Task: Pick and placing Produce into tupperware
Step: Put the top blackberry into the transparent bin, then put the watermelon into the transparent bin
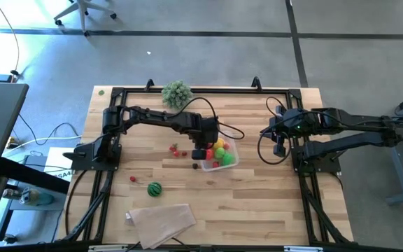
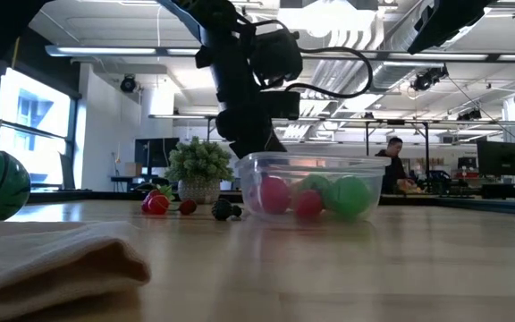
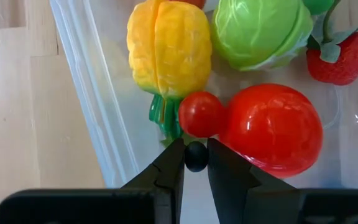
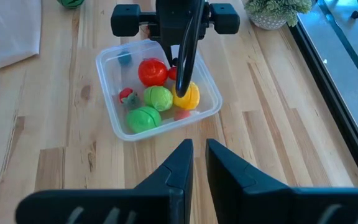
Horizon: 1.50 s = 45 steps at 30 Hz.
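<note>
Wooden table [image 1: 257, 203], frame centre: a small dark item [image 3: 196, 157] is pinched by the left gripper [image 3: 196, 163] over the tupperware [image 1: 231, 160]; release is due next. Right gripper [image 4: 194, 155], idle, is nearly closed.

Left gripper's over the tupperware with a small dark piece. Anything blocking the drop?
Nothing blocks it. The left gripper pinches the dark piece inside the tupperware, just above a small red fruit and a larger red one; it would land on or beside them.
</note>
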Tool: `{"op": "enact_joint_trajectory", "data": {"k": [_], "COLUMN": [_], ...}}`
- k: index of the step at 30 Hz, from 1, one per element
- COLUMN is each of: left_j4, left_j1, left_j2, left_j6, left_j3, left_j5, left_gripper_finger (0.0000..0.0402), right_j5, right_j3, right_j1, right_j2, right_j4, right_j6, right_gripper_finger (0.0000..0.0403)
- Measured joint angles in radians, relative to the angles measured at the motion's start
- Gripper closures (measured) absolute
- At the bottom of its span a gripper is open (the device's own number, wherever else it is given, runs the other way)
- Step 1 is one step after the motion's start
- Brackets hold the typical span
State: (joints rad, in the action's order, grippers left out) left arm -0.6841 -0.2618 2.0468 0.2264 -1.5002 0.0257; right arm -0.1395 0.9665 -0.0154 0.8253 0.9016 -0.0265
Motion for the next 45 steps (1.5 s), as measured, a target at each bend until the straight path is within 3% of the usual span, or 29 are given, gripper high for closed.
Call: {"op": "enact_joint_trajectory", "data": {"k": [12, 22, 33, 45], "left_j4": [-0.003, -0.002, -0.025, -0.137], "left_j1": [0.0, 0.0, -0.001, -0.001], "left_j2": [0.0, 0.0, 0.0, 0.0], "left_j6": [-0.014, -0.025, -0.027, -0.072], "left_j3": [0.0, 0.0, 0.0, 0.0], "left_j5": [0.003, -0.003, -0.193, -0.291], "left_gripper_finger": [0.0342, 0.0269, 0.0257, 0.0257], "right_j5": [0.0, 0.0, 0.0, 0.0], "right_j3": [0.0, 0.0, 0.0, 0.0], "right_j1": [0.0, 0.0, 0.0, 0.0], "right_j2": [0.0, 0.0, 0.0, 0.0], "right_j4": [0.0, 0.0, 0.0, 0.0], "right_j6": [0.0, 0.0, 0.0, 0.0], "right_gripper_finger": [0.0368, 0.0368, 0.0368, 0.0368]}}
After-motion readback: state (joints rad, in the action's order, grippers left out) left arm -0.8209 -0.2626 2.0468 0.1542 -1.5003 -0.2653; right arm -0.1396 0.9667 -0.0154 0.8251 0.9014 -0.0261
